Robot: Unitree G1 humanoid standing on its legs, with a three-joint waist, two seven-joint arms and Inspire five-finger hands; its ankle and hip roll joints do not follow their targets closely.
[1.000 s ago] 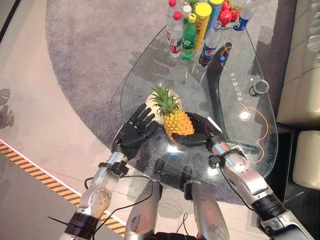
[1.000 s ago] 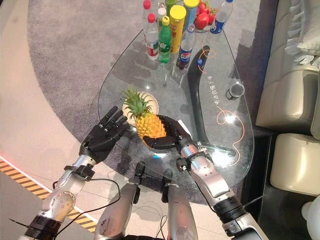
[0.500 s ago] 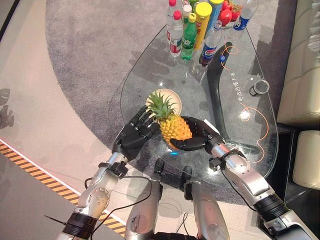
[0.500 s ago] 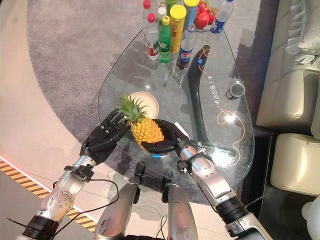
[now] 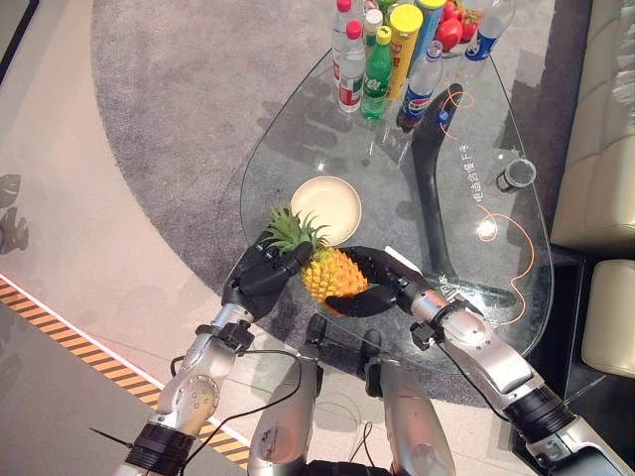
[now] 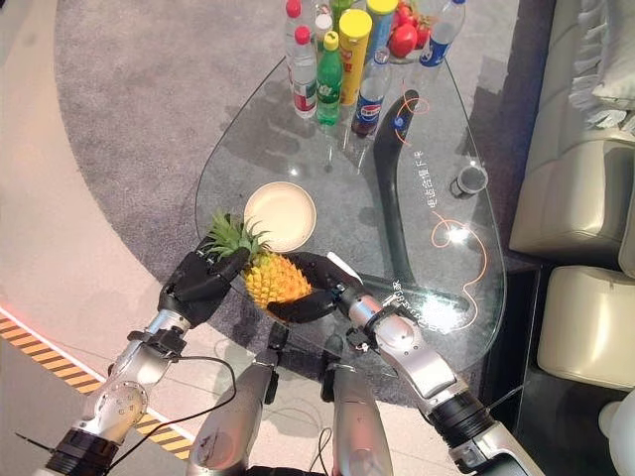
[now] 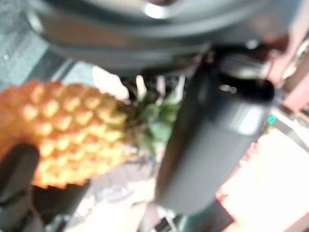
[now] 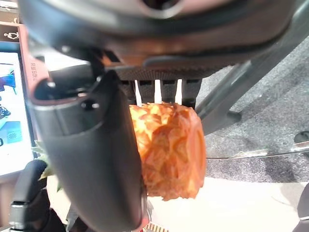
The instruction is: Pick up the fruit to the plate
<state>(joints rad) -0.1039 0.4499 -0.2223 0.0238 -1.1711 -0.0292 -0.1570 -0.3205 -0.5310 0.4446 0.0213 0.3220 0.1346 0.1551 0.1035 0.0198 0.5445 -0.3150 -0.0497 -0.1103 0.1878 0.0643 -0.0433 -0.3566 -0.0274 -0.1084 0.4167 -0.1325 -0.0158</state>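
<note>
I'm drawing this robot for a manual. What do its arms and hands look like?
Both arms are silver-grey metal segments with black joint rings. Each ends in a dark robot hand: left hand, right hand. The right hand bears a white strip along its upper edge.

Lounge-style showroom: glass coffee table (image 5: 496, 268) on grey rug (image 5: 189, 109), cream sofa (image 5: 605, 129) right of right hand, hazard-striped floor tape (image 5: 60, 322) behind left hand.
</note>
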